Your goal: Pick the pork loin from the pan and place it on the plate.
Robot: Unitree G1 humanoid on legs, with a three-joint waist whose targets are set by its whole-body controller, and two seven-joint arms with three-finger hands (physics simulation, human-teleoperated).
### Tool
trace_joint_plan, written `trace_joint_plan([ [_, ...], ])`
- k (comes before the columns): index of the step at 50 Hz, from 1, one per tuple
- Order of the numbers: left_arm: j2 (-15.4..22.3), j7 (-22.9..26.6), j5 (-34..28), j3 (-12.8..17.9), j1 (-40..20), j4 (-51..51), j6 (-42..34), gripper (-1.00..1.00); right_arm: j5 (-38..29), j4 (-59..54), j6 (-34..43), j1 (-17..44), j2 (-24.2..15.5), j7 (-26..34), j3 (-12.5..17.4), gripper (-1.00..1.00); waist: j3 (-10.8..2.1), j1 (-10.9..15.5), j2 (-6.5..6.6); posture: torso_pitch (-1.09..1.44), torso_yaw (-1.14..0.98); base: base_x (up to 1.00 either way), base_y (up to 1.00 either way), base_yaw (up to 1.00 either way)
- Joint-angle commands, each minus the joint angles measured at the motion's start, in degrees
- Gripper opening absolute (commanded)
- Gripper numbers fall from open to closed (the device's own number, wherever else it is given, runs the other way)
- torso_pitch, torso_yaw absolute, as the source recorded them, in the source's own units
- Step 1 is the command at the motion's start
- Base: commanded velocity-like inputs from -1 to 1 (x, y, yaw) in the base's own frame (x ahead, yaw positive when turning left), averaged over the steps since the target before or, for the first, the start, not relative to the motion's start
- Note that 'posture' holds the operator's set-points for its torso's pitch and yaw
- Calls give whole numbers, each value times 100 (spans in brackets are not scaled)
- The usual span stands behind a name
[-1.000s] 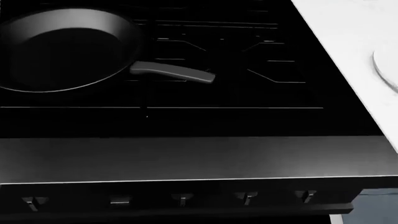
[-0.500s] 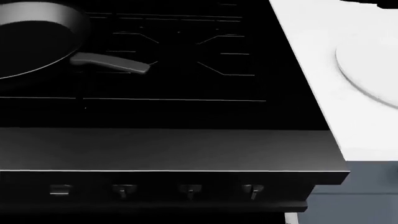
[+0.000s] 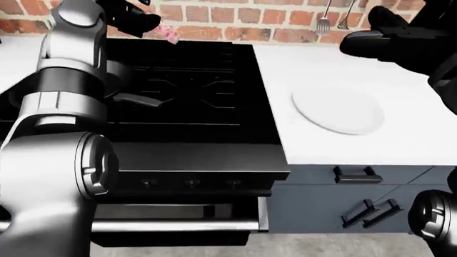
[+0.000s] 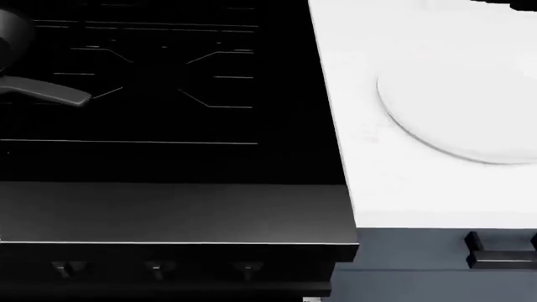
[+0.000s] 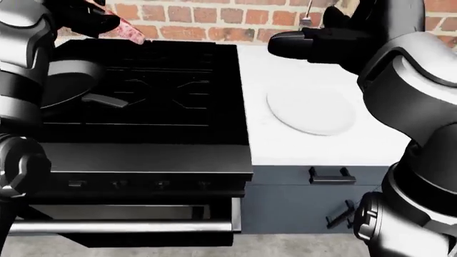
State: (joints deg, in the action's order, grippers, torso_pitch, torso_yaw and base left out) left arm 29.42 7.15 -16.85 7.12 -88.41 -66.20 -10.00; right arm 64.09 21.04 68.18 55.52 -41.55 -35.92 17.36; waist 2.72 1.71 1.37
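Observation:
My left hand (image 3: 145,22) is shut on the pink pork loin (image 3: 166,33) and holds it high over the top edge of the black stove, at the top left of the left-eye view. The dark pan (image 5: 66,80) sits on the stove's left side, its handle (image 5: 105,99) pointing right; it looks empty. The white plate (image 3: 339,110) lies on the white counter to the right of the stove, and also shows in the head view (image 4: 461,113). My right hand (image 5: 304,43) hovers open above the counter, over the plate's top edge.
The black stove (image 4: 168,157) has a knob row along its lower panel (image 4: 155,269) and an oven handle (image 3: 178,225) below. The white counter (image 3: 400,144) tops grey-blue drawers (image 3: 353,174). A brick wall with hanging utensils (image 3: 325,21) runs across the top.
The whole head view has shifted right: the pan has slid almost out at the left edge and the plate has come further into the picture. The camera moved, not the things.

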Motion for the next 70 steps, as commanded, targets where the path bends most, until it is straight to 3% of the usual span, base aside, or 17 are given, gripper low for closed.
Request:
trace_joint_plan([
  [1,11,-101,113,39,-421,408,311,-75,-39,71,-172,221,-138,-25,200,100,-267,-81,62,0,0,0,-39,0],
  [8,12,-100,110,36,-458,406,288,-74,-49,68,-187,208,-141,-10,189,100,-179,-73,-322,0,0,0,-38,0],
  [11,7,-106,114,40,-426,417,299,-74,-41,59,-171,228,-149,-16,195,100,-284,-44,-974,0,0,0,-38,0],
  [12,6,-105,115,39,-428,419,294,-74,-37,62,-168,231,-147,-20,195,100,-227,-43,-684,0,0,0,-38,0],
  [14,6,-113,116,40,-434,405,307,-74,-56,55,-186,228,-145,-7,187,100,-221,-60,-710,0,0,0,-38,0],
  [25,7,-133,131,47,-403,412,326,-76,-40,78,-179,215,-147,-22,195,100,-189,-76,45,0,0,0,-38,0],
  [29,10,-132,130,42,-414,429,303,-76,-51,64,-183,224,-155,-10,196,100,-264,-94,53,0,0,0,-36,0],
  [34,15,-126,124,37,-419,421,310,-76,-64,63,-186,223,-150,-5,192,100,-211,-94,-162,0,0,0,-34,0],
  [36,15,-130,131,45,-406,420,323,-76,-59,78,-177,216,-137,-16,191,100,-184,-71,-418,0,0,0,-25,0],
  [38,19,-136,129,45,-412,405,331,-76,-77,75,-193,207,-135,2,185,100,-271,-73,-954,0,0,0,-23,0],
  [39,20,-134,130,45,-428,406,316,-76,-90,72,-199,202,-136,12,183,100,-230,-60,-680,0,0,0,-23,0],
  [42,15,-147,128,43,-437,402,327,-76,-89,75,-196,216,-134,3,193,100,-93,-114,-734,0,0,0,-3,0],
  [47,12,-149,130,43,-435,394,340,-76,-105,87,-201,213,-137,13,191,100,80,-99,-580,0,0,0,0,0],
  [50,13,-147,133,44,-434,399,334,-76,-111,77,-185,228,-145,1,191,100,87,-144,-435,0,0,0,0,0],
  [53,10,-158,140,49,-419,406,346,-76,-125,98,-168,206,-146,5,185,100,-49,-216,-96,0,0,0,0,0],
  [54,13,-158,141,50,-422,402,347,-76,-134,104,-171,198,-144,11,183,100,15,-192,-285,0,0,0,0,0],
  [70,34,-169,169,60,-387,476,322,-77,-229,129,-149,201,-144,43,195,100,-102,-45,-493,0,0,0,0,0],
])
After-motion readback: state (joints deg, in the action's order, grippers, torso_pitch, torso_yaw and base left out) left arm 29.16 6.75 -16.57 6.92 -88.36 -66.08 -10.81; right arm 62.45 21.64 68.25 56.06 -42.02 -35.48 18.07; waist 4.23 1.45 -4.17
